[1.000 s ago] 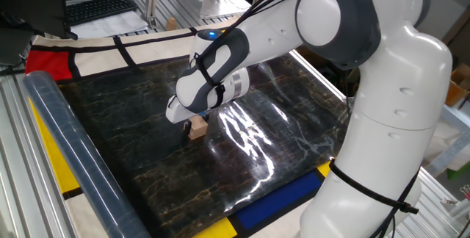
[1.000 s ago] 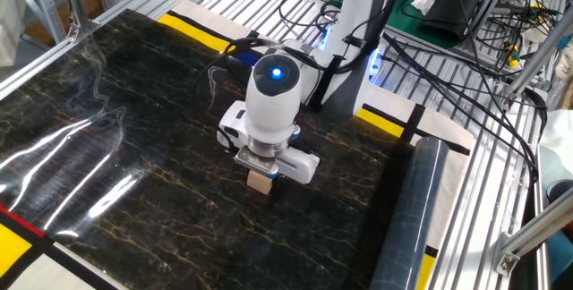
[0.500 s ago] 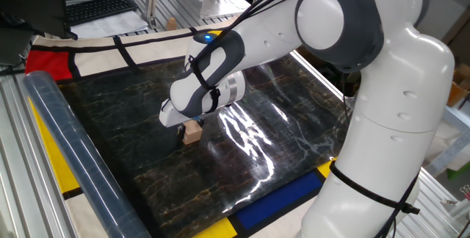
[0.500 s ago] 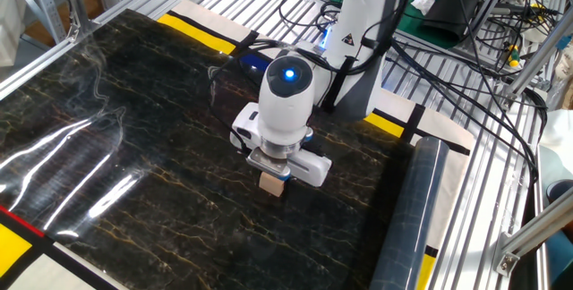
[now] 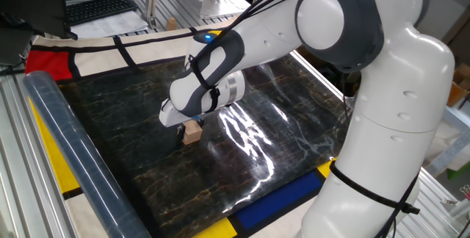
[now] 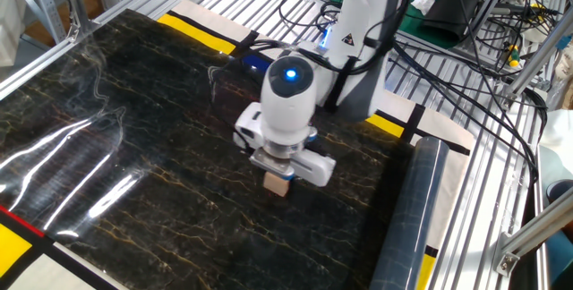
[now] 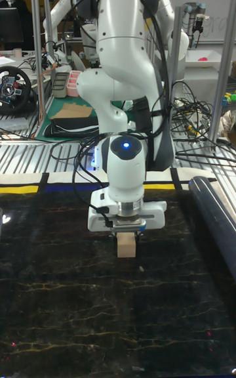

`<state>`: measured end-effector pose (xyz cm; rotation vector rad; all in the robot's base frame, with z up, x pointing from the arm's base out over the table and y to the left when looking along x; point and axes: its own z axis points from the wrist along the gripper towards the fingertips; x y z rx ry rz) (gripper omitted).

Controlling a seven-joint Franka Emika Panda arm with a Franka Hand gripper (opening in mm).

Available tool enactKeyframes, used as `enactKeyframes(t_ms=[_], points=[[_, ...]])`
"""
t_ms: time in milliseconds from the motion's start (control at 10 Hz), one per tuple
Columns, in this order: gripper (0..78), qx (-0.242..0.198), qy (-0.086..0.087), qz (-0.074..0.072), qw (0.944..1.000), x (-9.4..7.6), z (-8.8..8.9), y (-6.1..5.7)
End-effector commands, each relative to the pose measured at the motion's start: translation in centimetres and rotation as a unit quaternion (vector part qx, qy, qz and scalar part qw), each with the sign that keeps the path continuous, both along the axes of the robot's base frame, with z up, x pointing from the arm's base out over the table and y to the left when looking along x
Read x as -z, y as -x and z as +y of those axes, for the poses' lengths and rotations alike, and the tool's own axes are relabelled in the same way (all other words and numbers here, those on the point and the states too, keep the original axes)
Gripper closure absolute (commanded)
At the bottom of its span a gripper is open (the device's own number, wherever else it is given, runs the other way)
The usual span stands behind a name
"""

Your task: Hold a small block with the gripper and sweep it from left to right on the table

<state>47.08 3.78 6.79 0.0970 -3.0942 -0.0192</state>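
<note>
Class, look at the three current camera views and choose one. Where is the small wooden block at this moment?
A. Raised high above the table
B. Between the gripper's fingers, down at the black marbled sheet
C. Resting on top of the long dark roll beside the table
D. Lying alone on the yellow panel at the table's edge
B: the small wooden block sits directly beneath the gripper, pinched between its fingers, low against the black marbled table.
</note>
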Motion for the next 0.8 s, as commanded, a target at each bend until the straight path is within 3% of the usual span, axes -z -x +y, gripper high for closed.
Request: enactKeyframes(t_ms=[100, 600, 800], points=[[76.4, 0.02, -0.02, 0.036, 0.9989, -0.6, 3.6, 3.4], [76.4, 0.013, -0.02, 0.046, 0.9986, -3.4, 2.1, 2.8], [76.4, 0.005, -0.001, 0.045, 0.999, -4.6, 1.0, 1.9]])
